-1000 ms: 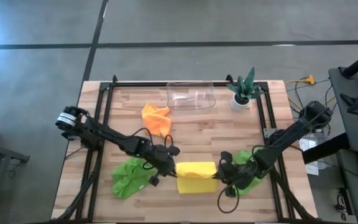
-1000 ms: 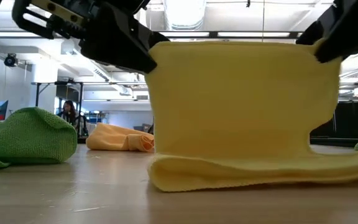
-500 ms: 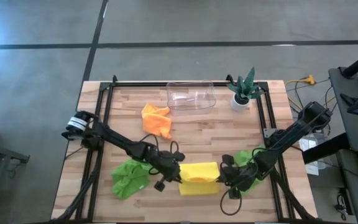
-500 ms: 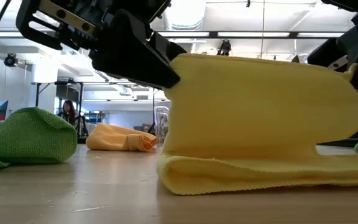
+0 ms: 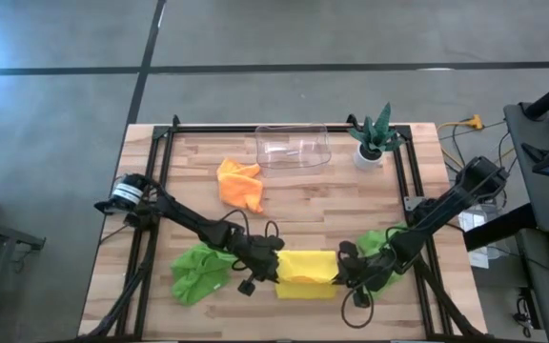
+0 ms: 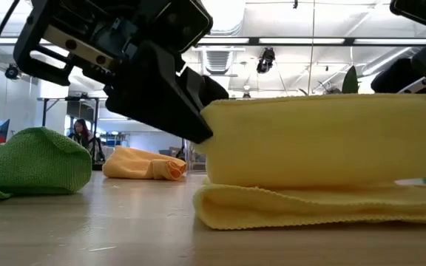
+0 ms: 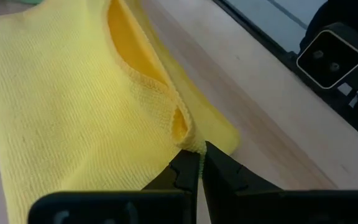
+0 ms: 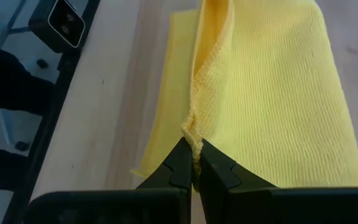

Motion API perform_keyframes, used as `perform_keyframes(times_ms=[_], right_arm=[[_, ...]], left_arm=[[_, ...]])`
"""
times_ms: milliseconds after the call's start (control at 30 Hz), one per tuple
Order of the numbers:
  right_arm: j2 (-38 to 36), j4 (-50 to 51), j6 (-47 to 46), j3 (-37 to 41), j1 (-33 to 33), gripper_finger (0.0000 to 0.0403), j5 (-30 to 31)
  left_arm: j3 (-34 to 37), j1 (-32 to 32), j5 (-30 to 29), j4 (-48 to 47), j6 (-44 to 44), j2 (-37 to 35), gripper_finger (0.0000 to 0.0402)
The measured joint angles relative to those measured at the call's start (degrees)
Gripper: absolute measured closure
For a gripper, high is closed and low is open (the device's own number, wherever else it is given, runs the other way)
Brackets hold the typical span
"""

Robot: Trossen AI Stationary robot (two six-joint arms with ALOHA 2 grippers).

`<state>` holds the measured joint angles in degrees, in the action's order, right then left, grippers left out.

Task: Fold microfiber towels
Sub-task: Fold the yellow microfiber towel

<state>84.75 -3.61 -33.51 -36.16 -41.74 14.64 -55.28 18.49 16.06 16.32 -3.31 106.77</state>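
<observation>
A yellow microfiber towel lies near the table's front edge, folded over on itself. Its lower layer rests on the wood and its upper part is held up between both grippers. My left gripper is shut on the towel's left end and my right gripper on its right end. One lime green towel lies bunched to the left. Another lies partly under my right arm. An orange towel lies crumpled farther back. My left gripper pinches a corner of the yellow towel's raised edge between its two fingertips, slanting down from the table's left. Two layers seem to meet at that corner. The raised part hangs just above the lower layer, which lies on the table. My right gripper pinches the opposite corner of the same raised edge between its fingertips, slanting down from the table's right. The edge runs fairly straight between the two grippers. The fold below it rests on the table.
A clear plastic container and a spiky green plant in a white pot stand at the far edge. A black frame rail runs along the table's sides. Bare wood lies between the orange towel and the yellow one.
Both grippers have sunk toward the table and come a little toward its near edge, still shut on the towel's corners. The yellow towel's raised part has dropped from standing tall to hanging low over the lower layer, which has stayed on the table.
</observation>
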Motion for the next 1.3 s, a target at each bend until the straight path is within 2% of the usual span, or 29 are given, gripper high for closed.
perform_keyframes(times_ms=[467, 867, 1300], right_arm=[[5.81, -6.42, 0.01, -0.01, -1.28, 0.0394, -3.20], [8.58, -6.25, 0.39, -0.03, -1.88, 0.0394, -3.26], [9.14, -3.33, 0.12, 0.02, -1.92, 0.0394, -7.10]], left_arm=[[-0.14, 0.63, 3.20, 3.89, 0.07, 0.97, 0.0402], [-1.35, 1.76, 3.51, 4.70, 0.09, 1.02, 0.0402], [-10.02, 2.13, 9.47, 4.15, 0.99, 9.67, 0.0402]])
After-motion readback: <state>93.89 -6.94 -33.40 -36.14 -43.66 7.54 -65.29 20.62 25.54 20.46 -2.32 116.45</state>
